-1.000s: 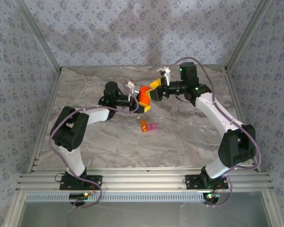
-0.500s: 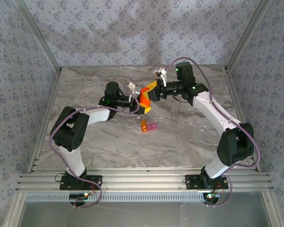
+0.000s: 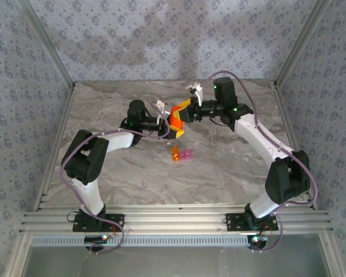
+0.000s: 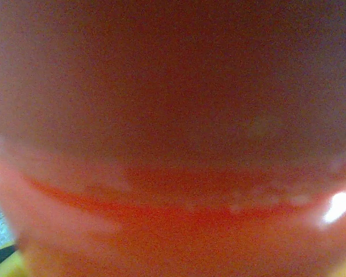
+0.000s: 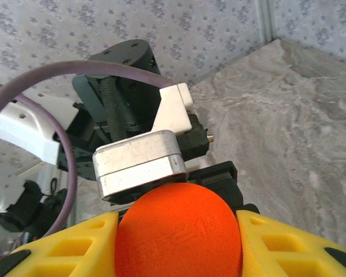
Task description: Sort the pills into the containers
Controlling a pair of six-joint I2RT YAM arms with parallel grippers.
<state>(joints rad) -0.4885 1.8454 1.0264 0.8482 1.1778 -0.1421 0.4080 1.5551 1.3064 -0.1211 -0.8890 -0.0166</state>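
Observation:
An opaque orange bottle hangs in the air above the middle of the table, between both arms. My left gripper is shut on it from the left, and in the left wrist view the bottle is a close orange blur. My right gripper comes in from the right. Its yellow fingers press against both sides of the bottle's rounded end. The containers, a tiny orange box joined to a pink one, lie on the table just below the bottle. The pills are hidden.
The marble tabletop is walled at the back and sides by patterned panels with metal posts. The left arm's wrist and silver camera housing sit right behind the bottle. A metal rail runs along the near edge.
My right gripper has moved a little left onto the bottle and its fingers have come together on it. The left arm and the bottle have hardly moved.

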